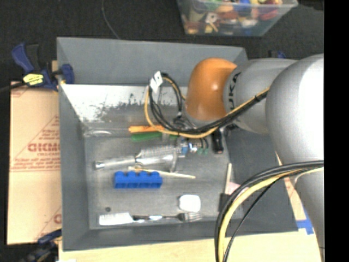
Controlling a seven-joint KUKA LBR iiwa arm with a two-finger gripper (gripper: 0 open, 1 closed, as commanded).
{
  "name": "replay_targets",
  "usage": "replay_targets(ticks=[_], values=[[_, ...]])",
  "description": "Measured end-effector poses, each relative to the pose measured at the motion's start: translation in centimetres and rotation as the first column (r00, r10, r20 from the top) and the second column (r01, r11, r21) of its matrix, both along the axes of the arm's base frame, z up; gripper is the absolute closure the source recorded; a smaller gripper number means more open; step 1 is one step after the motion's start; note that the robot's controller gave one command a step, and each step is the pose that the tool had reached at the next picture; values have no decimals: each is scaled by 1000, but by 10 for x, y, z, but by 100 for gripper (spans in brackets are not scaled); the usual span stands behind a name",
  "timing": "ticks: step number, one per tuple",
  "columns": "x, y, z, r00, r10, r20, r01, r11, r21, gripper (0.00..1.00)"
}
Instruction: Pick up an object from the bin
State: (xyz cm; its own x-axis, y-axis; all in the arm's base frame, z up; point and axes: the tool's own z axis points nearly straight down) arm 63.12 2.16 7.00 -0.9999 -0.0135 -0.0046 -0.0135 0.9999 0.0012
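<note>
Right by the near edge of the bin [75, 201] lies a thin metal fork [173, 217], and its handle points to the left. At the end of that handle, toward the near left corner, there is a flat white piece [115, 218]. I cannot tell if it is part of the fork. Just behind the fork's prongs sits a small white round thing [190, 203]. A bit farther in, close to the middle of the bin floor, lies a blue block [137, 179] with bumps on top. A thin pale stick [170, 173] lies touching its far edge and sticks out to the right. Behind these is a clear tube [139, 159], lying flat from left to right. The gripper [190, 145] is down low at the right end of this clear tube, in the far half of the bin. It is tucked under the arm's orange cover [210, 89] and a bunch of cables [163, 111], so I cannot tell if it is open or closed, or if it has hold of anything. Next to it, closer to the far wall, lie a green pen [146, 137] and an orange pen [143, 129], side by side. Their right ends go under the cables.
</note>
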Motion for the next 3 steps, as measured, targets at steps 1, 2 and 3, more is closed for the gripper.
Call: replay_targets(ticks=[1,2,3], values=[[18,-21,64,1000,-10,9,10,1000,-7,0],[-10,5,30,1000,-25,-5,25,1000,-2,0],[-8,18,1,984,-180,14,180,984,-2,0]])
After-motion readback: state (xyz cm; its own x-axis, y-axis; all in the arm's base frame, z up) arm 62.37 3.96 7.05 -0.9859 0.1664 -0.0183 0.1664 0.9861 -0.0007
